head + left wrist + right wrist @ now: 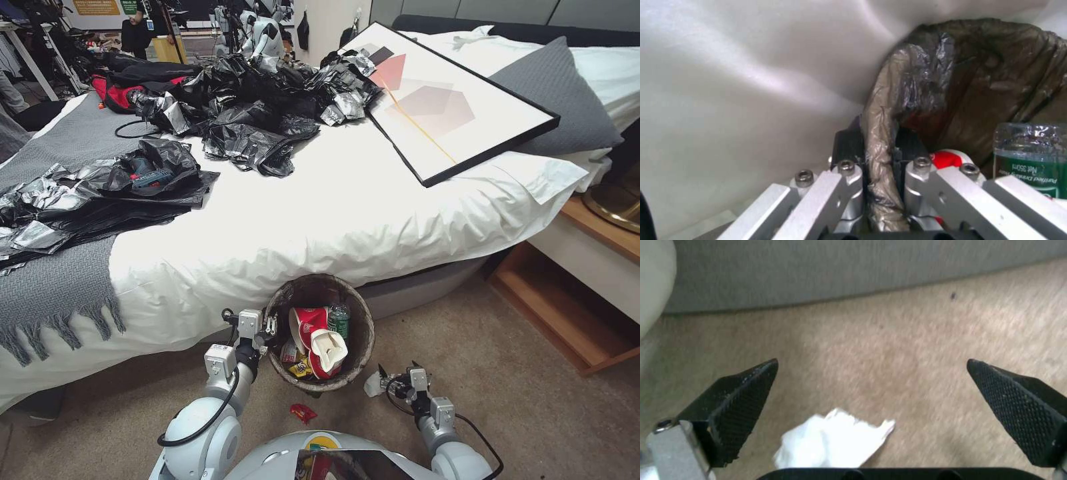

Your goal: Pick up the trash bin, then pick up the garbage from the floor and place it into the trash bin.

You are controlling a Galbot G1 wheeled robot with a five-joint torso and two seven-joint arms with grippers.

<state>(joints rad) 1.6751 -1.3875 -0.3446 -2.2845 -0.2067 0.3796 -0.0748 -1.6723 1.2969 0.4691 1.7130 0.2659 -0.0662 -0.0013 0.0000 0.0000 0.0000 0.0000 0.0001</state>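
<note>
Trash bin (320, 331) upright, mouth up, left end effector (270, 328) clamped on its rim; right end effector (871, 380) apart.

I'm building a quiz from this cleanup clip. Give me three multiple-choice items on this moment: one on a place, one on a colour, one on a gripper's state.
1. Where is the trash bin?
A. on the bed
B. above the floor beside the bed
C. on the wooden shelf

2. What colour is the crumpled scrap below the right gripper?
A. white
B. green
C. black

3. How is the left gripper?
A. open above the bin
C. shut on the bin's lined rim
B. resting on the bed

Key: 1 B, held up over the carpet; 2 A, white on tan carpet; 3 C, jaws pinch the liner.
</note>
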